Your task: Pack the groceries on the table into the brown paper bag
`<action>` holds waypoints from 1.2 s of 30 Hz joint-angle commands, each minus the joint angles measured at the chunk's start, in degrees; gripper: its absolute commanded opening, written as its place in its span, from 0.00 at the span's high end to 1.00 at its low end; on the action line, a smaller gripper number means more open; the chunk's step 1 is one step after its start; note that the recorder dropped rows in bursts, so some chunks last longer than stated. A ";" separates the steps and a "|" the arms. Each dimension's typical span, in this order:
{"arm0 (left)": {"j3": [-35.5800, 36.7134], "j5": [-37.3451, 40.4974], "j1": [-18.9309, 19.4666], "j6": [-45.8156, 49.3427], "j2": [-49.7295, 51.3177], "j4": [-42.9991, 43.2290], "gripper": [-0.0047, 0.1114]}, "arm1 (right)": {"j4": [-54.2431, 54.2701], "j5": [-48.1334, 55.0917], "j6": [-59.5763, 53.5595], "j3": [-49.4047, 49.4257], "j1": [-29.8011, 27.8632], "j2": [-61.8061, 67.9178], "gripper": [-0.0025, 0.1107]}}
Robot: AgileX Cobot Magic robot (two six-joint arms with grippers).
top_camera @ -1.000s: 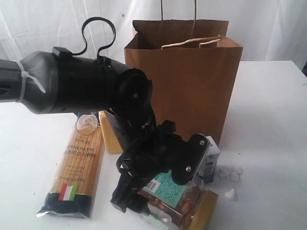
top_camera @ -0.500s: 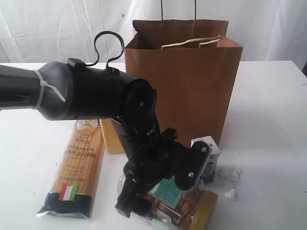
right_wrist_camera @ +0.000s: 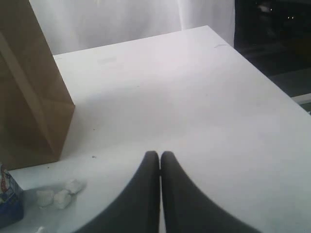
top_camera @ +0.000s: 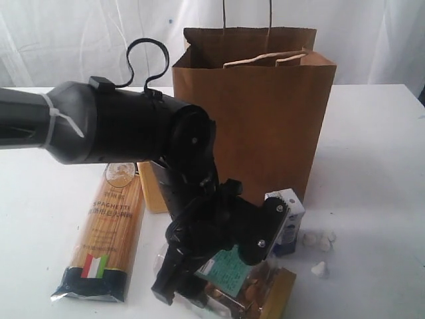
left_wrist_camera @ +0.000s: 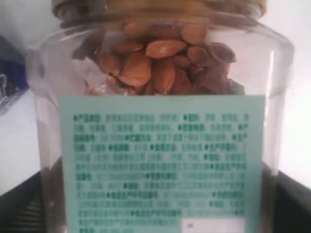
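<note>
1. Your left gripper (left_wrist_camera: 155, 213) straddles the jar (left_wrist_camera: 160, 73), with dark fingers (left_wrist_camera: 19, 208) on either side of it. I cannot tell whether they are pressing on it.
2. The jar lies on its side at the near end of the table (top_camera: 378, 173). It is smooth and round, so with a light grip it may roll or slip as you lift.
3. The carton (top_camera: 290, 226) stands just beside the jar's gold lid (top_camera: 282, 292), and a sideways swing could topple it. The spaghetti (top_camera: 109, 232) lies apart on the other side.
4. The bag (top_camera: 265, 126) stands upright just behind the arm. One folded handle lies across the open mouth and could snag the jar, and a nudge from the arm could tip the bag.
5. The free room is overhead, so lift straight up before you cross to the bag.
6. Your right gripper (right_wrist_camera: 159, 155) has its fingers pressed together and hovers over bare table beside the bag. The table edge runs beyond it.
</note>
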 commanded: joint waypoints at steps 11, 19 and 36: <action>-0.09 7.85 -0.01 -19.79 -24.77 -1.92 0.96 | -0.22 -0.17 0.11 0.06 -0.35 -0.10 0.98; -0.09 -7.02 -0.01 -26.91 -38.46 -8.41 0.96 | -0.22 -0.17 0.11 0.06 -0.35 -0.10 0.98; -0.09 -62.18 0.11 -10.26 -25.95 -1.66 0.96 | -0.22 -0.17 0.11 0.06 -0.35 -0.10 0.98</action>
